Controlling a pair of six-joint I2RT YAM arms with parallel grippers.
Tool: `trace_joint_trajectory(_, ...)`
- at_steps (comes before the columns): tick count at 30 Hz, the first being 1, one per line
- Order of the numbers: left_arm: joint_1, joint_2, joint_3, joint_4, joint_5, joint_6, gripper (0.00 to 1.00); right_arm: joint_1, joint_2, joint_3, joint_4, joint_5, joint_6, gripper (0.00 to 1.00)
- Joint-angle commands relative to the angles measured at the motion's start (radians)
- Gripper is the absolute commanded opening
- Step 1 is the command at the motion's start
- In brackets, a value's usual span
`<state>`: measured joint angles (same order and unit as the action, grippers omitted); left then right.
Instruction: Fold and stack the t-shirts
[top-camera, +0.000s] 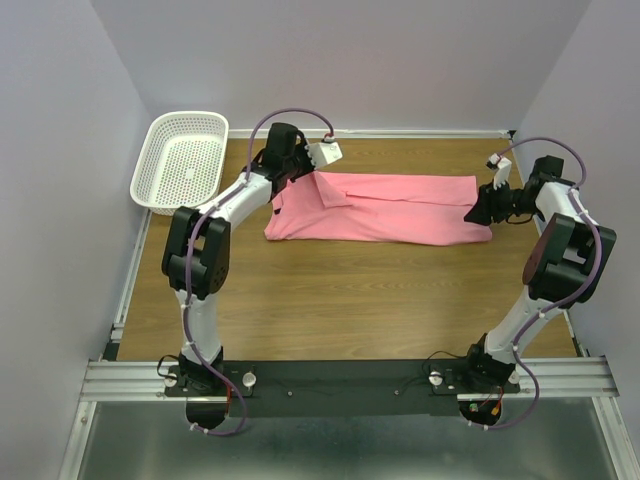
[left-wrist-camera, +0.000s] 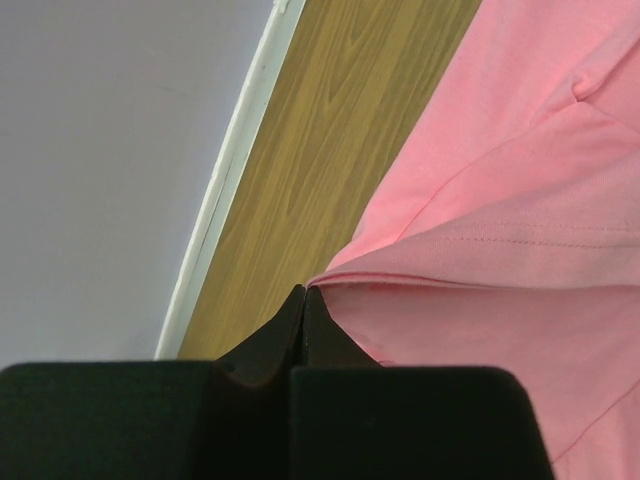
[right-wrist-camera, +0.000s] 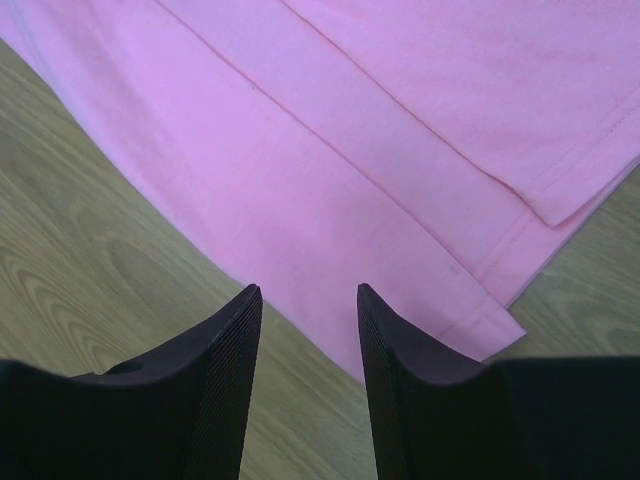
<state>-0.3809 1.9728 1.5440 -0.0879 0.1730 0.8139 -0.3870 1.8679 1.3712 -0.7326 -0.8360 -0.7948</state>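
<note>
Plain salmon-pink t-shirt (top-camera: 385, 207), white basket (top-camera: 185, 165), black fingers (right-wrist-camera: 225, 390) (brown wood-grain table (top-camera: 350, 295))

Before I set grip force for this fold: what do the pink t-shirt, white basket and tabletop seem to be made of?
T-shirt: soft matte knit cloth, going by stitched hems and limp folds. Basket: probably rigid white plastic, faintly glossy, with a moulded mesh of holes. Tabletop: smooth wood-grain surface; laminate or real wood, I cannot tell.

T-shirt (top-camera: 380, 207): soft matt pink cloth, stitched hems. Table (top-camera: 350, 300): wood grain, smooth, faint sheen. Basket (top-camera: 182, 160): white plastic mesh. Right gripper (right-wrist-camera: 308, 292): matt black, inner faces finely ribbed. Rail (top-camera: 350, 378): pale grooved metal
</note>
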Motion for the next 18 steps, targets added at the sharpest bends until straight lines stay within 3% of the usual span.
trace_joint_trajectory(1,-0.004,0.044,0.042,-0.018,-0.023,-0.001,0.00,0.016,-0.041,-0.018,-0.002,-0.019,-0.027,0.51)
trace_joint_trajectory(5,-0.015,0.080,0.079,-0.023,-0.038,-0.039,0.05,0.071,-0.071,-0.030,-0.011,0.003,-0.060,0.51)
trace_joint_trajectory(9,-0.016,0.115,0.142,-0.024,-0.119,-0.194,0.39,0.169,-0.092,-0.023,-0.017,0.028,-0.076,0.52)
trace_joint_trajectory(12,-0.009,0.104,0.224,-0.029,-0.280,-0.375,0.49,0.295,-0.107,-0.008,-0.019,0.058,-0.101,0.52)
trace_joint_trajectory(15,0.016,0.019,0.275,-0.069,-0.380,-0.546,0.53,0.484,-0.093,0.035,-0.008,0.080,-0.080,0.52)
trace_joint_trajectory(18,0.063,-0.179,0.112,-0.046,-0.411,-0.697,0.64,0.652,-0.053,0.083,0.059,0.161,0.041,0.52)
